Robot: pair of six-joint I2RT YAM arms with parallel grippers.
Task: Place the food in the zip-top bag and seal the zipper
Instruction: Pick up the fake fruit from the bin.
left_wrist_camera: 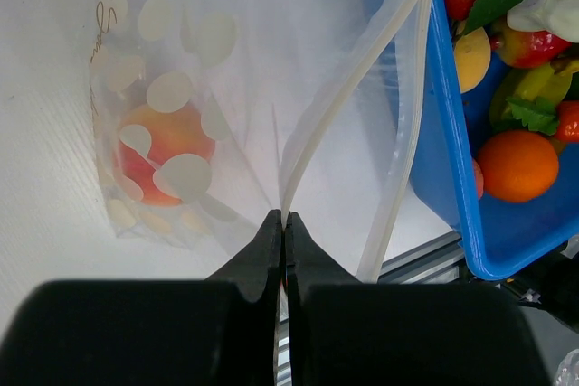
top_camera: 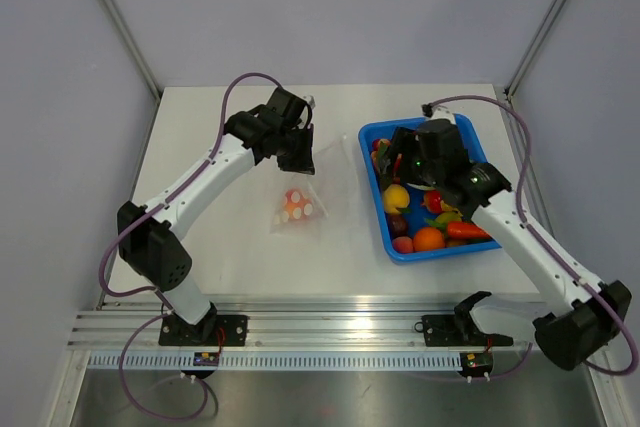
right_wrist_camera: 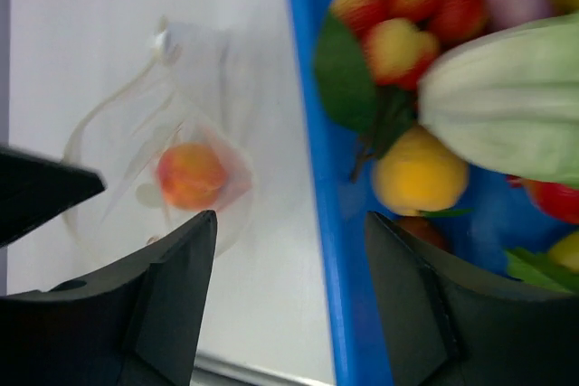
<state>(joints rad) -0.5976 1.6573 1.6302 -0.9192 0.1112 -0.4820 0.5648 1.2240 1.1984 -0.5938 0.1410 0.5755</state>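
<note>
Your left gripper [left_wrist_camera: 284, 220] is clenched on the mouth edge of the clear dotted plastic zip-top bag [left_wrist_camera: 235, 88]. The bag lies on the white counter [top_camera: 260, 257] beside the blue rectangular tray [left_wrist_camera: 448, 133], with one peach-coloured toy fruit [left_wrist_camera: 163, 146] inside. Your right gripper [right_wrist_camera: 289, 250] hangs released and empty over the tray's colourful toy food [right_wrist_camera: 421, 174]. Hold the mouth wide and pick one piece at a time.

Body: white-and-black left arm [top_camera: 200, 179], white tubular links, bulky matte-black joint housings, black base block. Thin purple cable [top_camera: 247, 75] loops off upper links; more purple cable trails below base. White-and-black right arm [top_camera: 530, 247], same build, own purple cable arching over wrist. Small green indicator light [top_camera: 415, 161] on black wrist housing. Left gripper [left_wrist_camera: 283, 220]: matte black, tapering thin tips. Right gripper [right_wrist_camera: 289, 223]: black, broad, angular fingers [right_wrist_camera: 167, 287].
</note>
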